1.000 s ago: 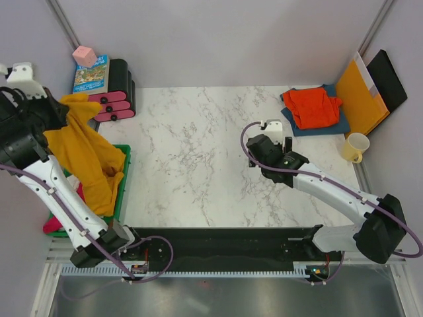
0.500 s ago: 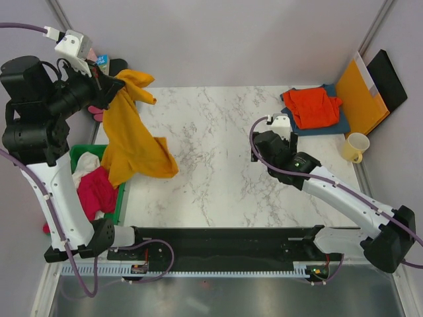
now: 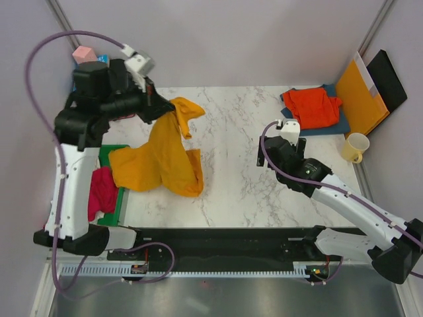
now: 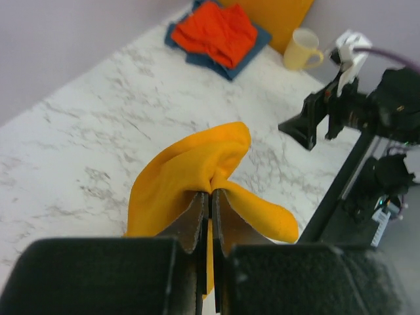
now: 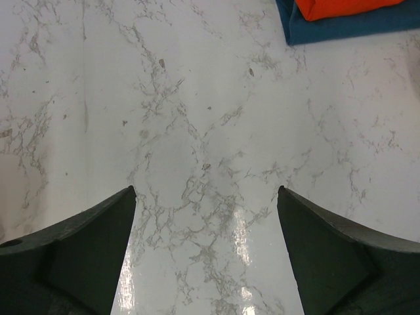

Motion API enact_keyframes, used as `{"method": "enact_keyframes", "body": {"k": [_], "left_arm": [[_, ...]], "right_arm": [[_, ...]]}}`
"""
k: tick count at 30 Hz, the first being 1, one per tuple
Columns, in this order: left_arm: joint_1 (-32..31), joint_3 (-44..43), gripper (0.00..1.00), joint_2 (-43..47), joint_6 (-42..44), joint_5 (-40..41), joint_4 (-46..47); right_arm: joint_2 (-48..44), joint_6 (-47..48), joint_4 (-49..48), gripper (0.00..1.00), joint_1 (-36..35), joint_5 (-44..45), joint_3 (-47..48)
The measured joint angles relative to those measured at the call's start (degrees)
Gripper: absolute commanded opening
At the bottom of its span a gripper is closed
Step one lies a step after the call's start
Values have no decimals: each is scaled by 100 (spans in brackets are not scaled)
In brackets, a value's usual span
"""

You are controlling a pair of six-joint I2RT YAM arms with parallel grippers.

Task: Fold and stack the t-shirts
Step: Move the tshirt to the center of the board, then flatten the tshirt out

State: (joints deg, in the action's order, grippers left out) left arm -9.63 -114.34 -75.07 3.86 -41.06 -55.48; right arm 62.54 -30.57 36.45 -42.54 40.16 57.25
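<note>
My left gripper (image 3: 160, 107) is shut on the mustard-yellow t-shirt (image 3: 160, 160) and holds it above the table's left part; its lower end drapes on the marble. In the left wrist view the jaws pinch a fold of the yellow cloth (image 4: 190, 174). The red-orange t-shirt (image 3: 313, 105) lies folded on the dark blue t-shirt (image 3: 322, 125) at the back right; both show in the left wrist view (image 4: 215, 31). The magenta t-shirt (image 3: 102, 191) lies in the green bin (image 3: 117, 198). My right gripper (image 3: 276, 155) is open and empty over bare marble (image 5: 203, 164).
An orange-yellow paper folder (image 3: 360, 96) and a black board (image 3: 388, 78) lean at the back right. A cream mug (image 3: 355, 146) stands by the right edge. A book and pink-black rolls (image 3: 99, 66) sit at the back left.
My left arm swung the yellow t-shirt out of the bin and to the right, over the table, where its lower end now lies. My right gripper shifted slightly right.
</note>
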Motion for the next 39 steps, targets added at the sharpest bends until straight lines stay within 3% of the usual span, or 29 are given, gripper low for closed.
{"method": "enact_keyframes", "body": {"k": [6,7,8,9,12,16,20,26,32,39], "left_arm": [[-1569,1180,2,-743,636,955,-221],[-1725,1241,9,-837,688,1032,-254],[-1952,1255,24,-964,758,1121,-308],[-2070,1255,55,-1038,796,1167,-306],[-2352,1145,99,-1198,946,1300,-315],[-2337,866,99,-1250,968,1727,-243],[-2122,1126,99,-990,962,1978,42],[-920,2227,99,-201,848,1998,275],[389,3609,99,627,826,2214,461],[1270,4607,99,1360,822,2238,461]], "right_arm": [[-109,-282,181,96,-48,-76,-188],[-149,-326,219,96,-57,-81,-240],[-186,-382,269,96,-79,-92,-282],[-205,-415,315,96,-85,-94,-293],[-245,-479,409,97,-105,-90,-302],[-249,-529,520,96,-219,-87,-302],[-240,-570,564,95,-398,-85,-302],[109,-632,511,93,-1003,-68,-267],[1742,-538,208,95,-1941,-81,485],[3530,-328,-328,94,-2179,-321,1403]]}}
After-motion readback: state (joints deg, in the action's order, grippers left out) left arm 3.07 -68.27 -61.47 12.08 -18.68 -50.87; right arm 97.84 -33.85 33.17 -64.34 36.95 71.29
